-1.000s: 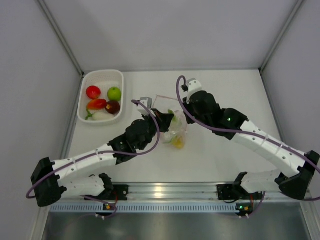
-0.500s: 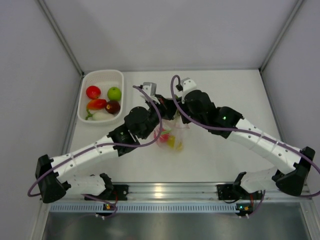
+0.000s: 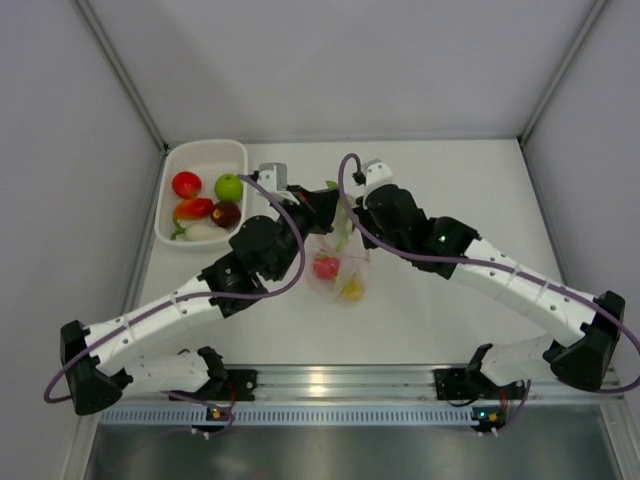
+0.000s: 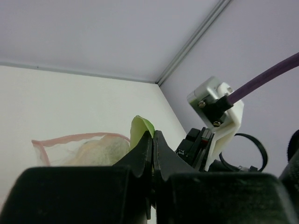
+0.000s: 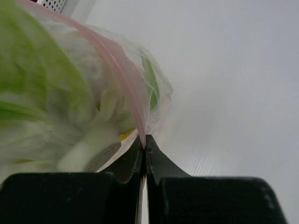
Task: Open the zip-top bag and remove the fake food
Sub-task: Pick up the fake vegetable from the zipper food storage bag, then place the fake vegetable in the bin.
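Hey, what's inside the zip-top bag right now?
A red piece and a yellow piece show through the zip-top bag, plus a green leafy piece. The arms cover its top, so anything else is hidden.

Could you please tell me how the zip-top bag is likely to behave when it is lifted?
Probably floppy: the zip-top bag sags below the right gripper pinching its strip. Likely bottom-heavy, since the fake food bunches low.
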Motion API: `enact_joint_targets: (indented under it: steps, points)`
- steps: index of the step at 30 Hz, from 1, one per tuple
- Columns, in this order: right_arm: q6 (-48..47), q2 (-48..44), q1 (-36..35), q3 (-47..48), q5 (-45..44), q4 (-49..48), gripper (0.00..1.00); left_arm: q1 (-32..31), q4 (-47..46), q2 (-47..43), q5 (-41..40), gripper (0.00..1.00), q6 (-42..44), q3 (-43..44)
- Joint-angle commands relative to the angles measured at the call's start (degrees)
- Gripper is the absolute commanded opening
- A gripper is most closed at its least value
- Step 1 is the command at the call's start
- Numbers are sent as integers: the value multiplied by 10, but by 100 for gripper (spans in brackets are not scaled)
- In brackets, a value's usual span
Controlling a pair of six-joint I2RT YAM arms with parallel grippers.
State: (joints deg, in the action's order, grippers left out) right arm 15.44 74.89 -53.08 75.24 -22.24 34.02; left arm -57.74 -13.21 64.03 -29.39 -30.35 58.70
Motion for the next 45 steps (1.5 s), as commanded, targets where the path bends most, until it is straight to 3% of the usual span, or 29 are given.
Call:
enact_joint_targets:
  steps: [1, 9, 20, 31, 35, 42, 45]
  points:
    - [11, 5, 11, -3, -5, -39, 0, 2, -59, -41, -31, 0, -7, 4]
    - [13, 12, 58, -19, 4, -48, 0, 12, -99, -93, -9, 0, -30, -32]
    - [7, 16, 97, -36, -2, -55, 0, 38, -124, -163, -81, 0, -64, -79]
    - [3, -7, 111, -33, -7, -48, 0, 63, -118, -213, -120, 0, -14, -90]
    - [-1, -19, 111, -33, -11, -41, 0, 64, -60, -217, -162, 0, 13, -72]
    - [-18, -55, 112, -39, -39, -24, 0, 66, 199, -147, -278, 0, 26, 55]
    - [-22, -70, 112, -43, -40, -20, 0, 82, 236, -123, -264, 0, 34, 67]
